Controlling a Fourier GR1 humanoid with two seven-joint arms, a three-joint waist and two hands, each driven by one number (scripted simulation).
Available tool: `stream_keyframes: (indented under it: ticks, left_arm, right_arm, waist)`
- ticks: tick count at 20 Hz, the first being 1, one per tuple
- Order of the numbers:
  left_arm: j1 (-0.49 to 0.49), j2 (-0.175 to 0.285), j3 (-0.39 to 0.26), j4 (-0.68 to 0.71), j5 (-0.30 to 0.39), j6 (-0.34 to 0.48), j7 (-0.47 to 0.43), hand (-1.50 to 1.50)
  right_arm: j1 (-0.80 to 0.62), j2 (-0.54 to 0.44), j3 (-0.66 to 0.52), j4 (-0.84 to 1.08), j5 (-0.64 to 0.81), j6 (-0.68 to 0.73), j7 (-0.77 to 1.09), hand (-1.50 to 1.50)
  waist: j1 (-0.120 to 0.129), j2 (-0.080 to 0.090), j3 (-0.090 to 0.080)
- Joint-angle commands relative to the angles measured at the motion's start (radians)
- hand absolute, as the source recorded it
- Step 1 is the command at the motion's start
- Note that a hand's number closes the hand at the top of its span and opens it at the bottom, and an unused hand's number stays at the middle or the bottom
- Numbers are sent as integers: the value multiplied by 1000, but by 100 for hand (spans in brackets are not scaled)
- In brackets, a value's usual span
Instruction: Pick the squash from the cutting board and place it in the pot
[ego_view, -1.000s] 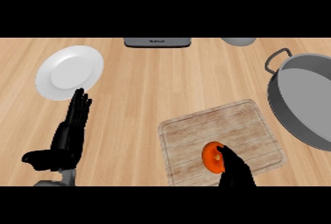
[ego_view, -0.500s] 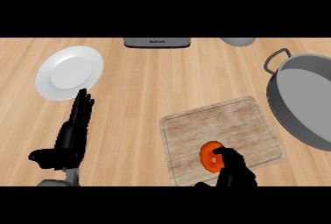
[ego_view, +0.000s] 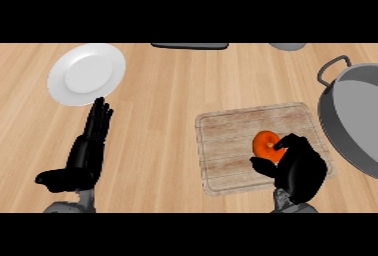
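An orange squash (ego_view: 263, 142) lies on the wooden cutting board (ego_view: 240, 130) at the right of the counter. My right hand (ego_view: 297, 167) comes in from the lower edge and curls round the squash's near side, thumb and fingers on it, hiding part of it. The grey pot (ego_view: 354, 125) with a loop handle stands at the right edge, just beyond the board. My left hand (ego_view: 88, 145) rests open at the lower left, fingers straight and pointing up toward the plate.
A white plate (ego_view: 85, 73) sits at the upper left. A dark flat object (ego_view: 189, 46) and a grey round object (ego_view: 288, 46) lie along the far edge. Bare wooden counter spreads between plate and board.
The view has shifted, so everything sits further right and higher. My right hand has curled its fingers round the squash. The left hand keeps its open pose.
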Motion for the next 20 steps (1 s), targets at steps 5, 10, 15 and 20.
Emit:
stream_keyframes:
  ticks: [5, 10, 15, 20]
  left_arm:
    - [-39, -12, -38, -8, -2, -25, 13, 0]
    - [-54, -20, -60, 10, -17, -27, 26, 0]
    - [-60, -15, -57, 11, -20, -34, 15, 0]
    - [-66, -20, -44, 27, -21, -22, 17, 0]
  right_arm:
    - [-382, -112, -361, 223, -11, 131, 108, 150]
    - [-635, -244, -468, 415, 84, 195, 125, 150]
    - [-815, -319, -550, 622, 186, 238, 194, 150]
    - [-932, -366, -618, 788, 277, 219, 244, 150]
  waist:
    - [66, 19, -1]
    - [99, 15, -2]
    - [108, 12, -1]
    - [89, 8, 1]
